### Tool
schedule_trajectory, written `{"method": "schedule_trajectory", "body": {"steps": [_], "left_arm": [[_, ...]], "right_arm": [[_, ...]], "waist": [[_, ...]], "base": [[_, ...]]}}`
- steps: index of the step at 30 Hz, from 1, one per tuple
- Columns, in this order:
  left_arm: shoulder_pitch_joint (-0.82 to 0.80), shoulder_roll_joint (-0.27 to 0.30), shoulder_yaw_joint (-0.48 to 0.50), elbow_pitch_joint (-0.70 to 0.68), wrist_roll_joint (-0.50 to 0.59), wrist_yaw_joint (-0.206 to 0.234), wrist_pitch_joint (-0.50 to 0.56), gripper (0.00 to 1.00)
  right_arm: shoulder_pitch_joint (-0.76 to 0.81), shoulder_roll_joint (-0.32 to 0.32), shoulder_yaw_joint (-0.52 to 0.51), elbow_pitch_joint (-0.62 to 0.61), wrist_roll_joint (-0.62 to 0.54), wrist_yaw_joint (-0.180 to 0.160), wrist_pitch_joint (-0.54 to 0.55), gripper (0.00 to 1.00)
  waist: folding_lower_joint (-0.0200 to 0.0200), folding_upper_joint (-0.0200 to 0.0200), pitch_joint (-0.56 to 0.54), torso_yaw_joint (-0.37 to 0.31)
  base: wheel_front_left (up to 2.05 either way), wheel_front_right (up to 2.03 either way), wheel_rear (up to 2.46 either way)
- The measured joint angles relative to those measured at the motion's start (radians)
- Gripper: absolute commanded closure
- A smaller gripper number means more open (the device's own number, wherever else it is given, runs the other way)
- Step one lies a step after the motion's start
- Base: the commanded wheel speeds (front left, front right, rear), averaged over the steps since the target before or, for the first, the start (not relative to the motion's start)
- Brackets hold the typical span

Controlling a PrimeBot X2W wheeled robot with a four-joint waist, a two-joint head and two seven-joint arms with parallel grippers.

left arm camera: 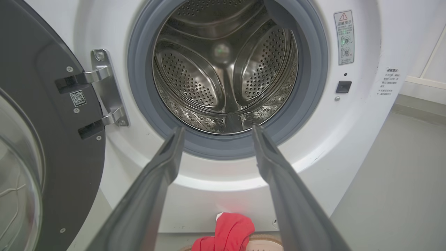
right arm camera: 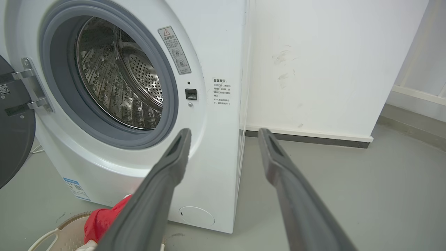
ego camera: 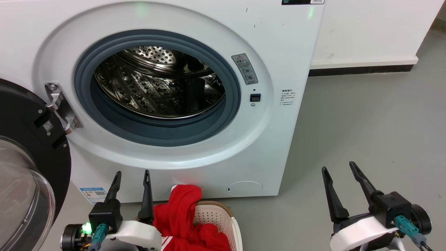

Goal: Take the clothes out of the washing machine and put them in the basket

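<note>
The white washing machine (ego camera: 278, 52) stands with its black-rimmed door (ego camera: 31, 164) swung open to the left, and its steel drum (ego camera: 156, 83) shows bare metal. Red clothes (ego camera: 183, 216) are heaped in the cream basket (ego camera: 223, 218) on the floor before the machine, one fold draped over the rim. A red and white striped edge shows at the bottom. My left gripper (ego camera: 132, 173) stands open just left of the basket, holding nothing. My right gripper (ego camera: 338, 167) is open over the floor to the right. The clothes (left arm camera: 231, 232) and basket rim (right arm camera: 66, 228) also show in the wrist views.
Grey floor (ego camera: 366, 122) stretches to the right of the machine up to a white wall with a dark skirting (ego camera: 362, 69). The open door's glass bowl (ego camera: 21, 202) bulges out at the lower left, close to my left arm.
</note>
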Motion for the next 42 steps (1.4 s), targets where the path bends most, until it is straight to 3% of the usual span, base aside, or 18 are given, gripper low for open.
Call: {"method": "schedule_trajectory", "body": {"steps": [15,16,18,24,42], "left_arm": [[-0.007,0.008,0.001,-0.001,-0.017,-0.006,0.0,0.0],[-0.007,0.007,0.0,0.001,-0.024,-0.007,0.0,1.0],[0.0,0.003,0.0,0.017,-0.027,-0.007,0.004,1.0],[0.001,0.001,0.027,0.04,-0.177,-0.02,0.058,1.0],[-0.005,-0.001,0.041,0.031,-0.5,-0.051,0.122,1.0]], "right_arm": [[0.0,0.0,-0.004,0.006,0.002,0.0,-0.003,0.0],[0.0,0.0,-0.004,0.008,0.002,0.0,-0.003,1.0],[0.007,0.0,-0.003,0.022,0.002,0.0,-0.002,1.0],[0.022,-0.005,-0.006,0.033,0.178,0.0,0.016,1.0],[-0.012,-0.022,-0.022,0.069,0.532,0.0,0.059,1.0]], "waist": [[0.0002,0.0,0.005,0.004],[0.0001,0.0,0.004,0.005],[0.0002,0.0,0.004,0.005],[0.0001,0.0,0.005,0.009],[0.0002,0.0,0.007,0.017]], "base": [[0.0,0.0,0.0],[0.0,0.0,0.0],[0.0,0.0,0.0],[0.0,0.0,0.0],[0.0,0.0,0.0]]}}
